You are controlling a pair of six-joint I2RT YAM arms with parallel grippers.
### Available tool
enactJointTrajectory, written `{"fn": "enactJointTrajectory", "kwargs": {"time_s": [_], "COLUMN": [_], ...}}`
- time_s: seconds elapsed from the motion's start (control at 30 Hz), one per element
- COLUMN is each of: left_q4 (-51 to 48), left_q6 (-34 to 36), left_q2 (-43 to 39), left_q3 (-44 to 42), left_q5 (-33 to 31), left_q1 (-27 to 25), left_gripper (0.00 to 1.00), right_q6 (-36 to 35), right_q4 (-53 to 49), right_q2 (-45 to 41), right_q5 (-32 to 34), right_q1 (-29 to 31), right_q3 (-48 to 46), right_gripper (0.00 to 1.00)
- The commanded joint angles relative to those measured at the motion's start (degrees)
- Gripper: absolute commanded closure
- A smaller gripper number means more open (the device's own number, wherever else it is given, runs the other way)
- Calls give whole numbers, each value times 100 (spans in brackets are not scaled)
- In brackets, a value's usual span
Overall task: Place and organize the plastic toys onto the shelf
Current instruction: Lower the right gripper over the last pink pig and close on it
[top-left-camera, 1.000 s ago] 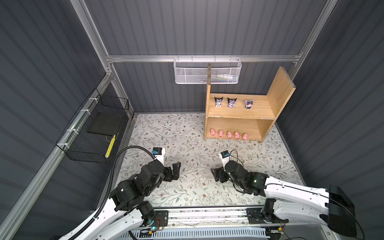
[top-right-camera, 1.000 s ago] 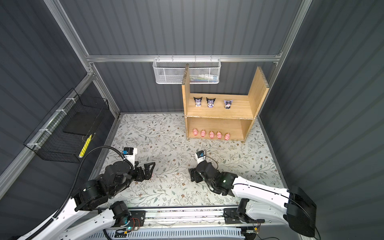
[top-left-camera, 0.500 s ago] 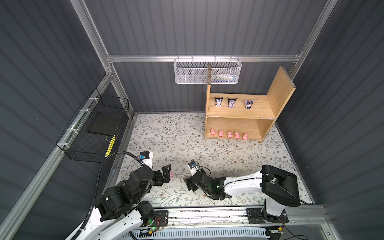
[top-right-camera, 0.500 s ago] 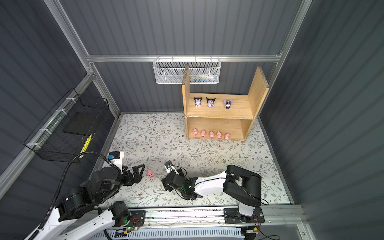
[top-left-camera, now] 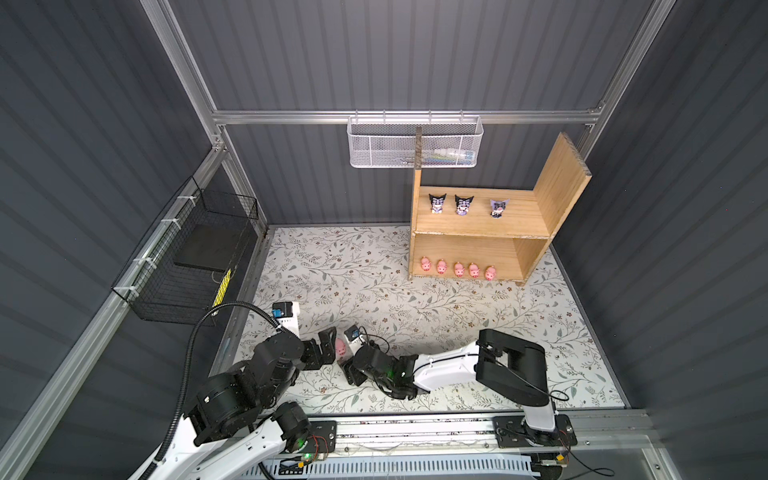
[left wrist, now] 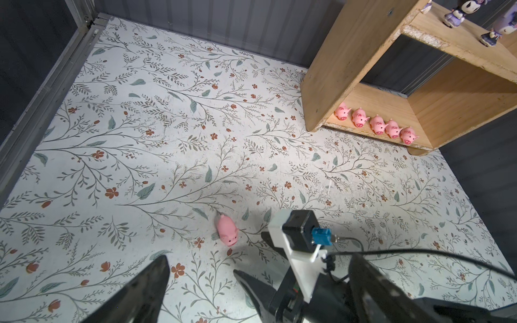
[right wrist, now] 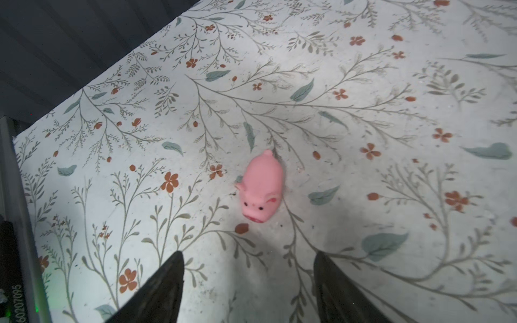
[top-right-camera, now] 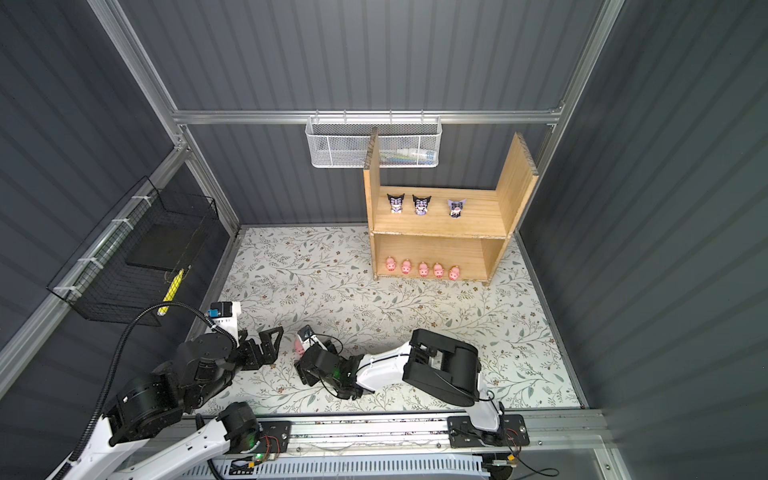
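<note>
Presently lone pink pig [right wrist: 261, 188] on floral mat [right wrist: 363, 84], lower left-centre in both top views, just ahead of right gripper [right wrist: 248, 256]; jaws moderately apart, empty, not touching pig.

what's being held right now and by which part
Nothing. The pink pig lies free on the mat before the open right gripper; left gripper open, empty.

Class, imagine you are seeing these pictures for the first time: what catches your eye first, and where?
A lone pink pig sits on the floral mat, just ahead of the open right end effector. At the back, the wooden shelf holds five pigs in a row below and three hooded figurines above.
</note>
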Motion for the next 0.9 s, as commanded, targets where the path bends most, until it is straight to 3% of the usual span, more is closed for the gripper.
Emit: {"fn": "enactJointTrajectory", "kwargs": {"time_s": [0.0, 0.57, 0.87], "left_q4": [-65, -64, -12], "left_q6": [87, 88, 128], "left_q2": [-86, -229, -225], "left_q3": [66, 34, 0], "left_q5": [-94, -70, -58], "left_q1": [44, 44, 44], "left_gripper": [0, 0, 0], "right_q6": [-58, 41, 195], "right_q4": [-11, -417, -476], "right_q2": [218, 1153, 1280], "right_q5": [11, 503, 514], "right_q1": [40, -37, -265], "right_q3": [242, 1163, 1120], "right_gripper": [32, 42, 61]}}
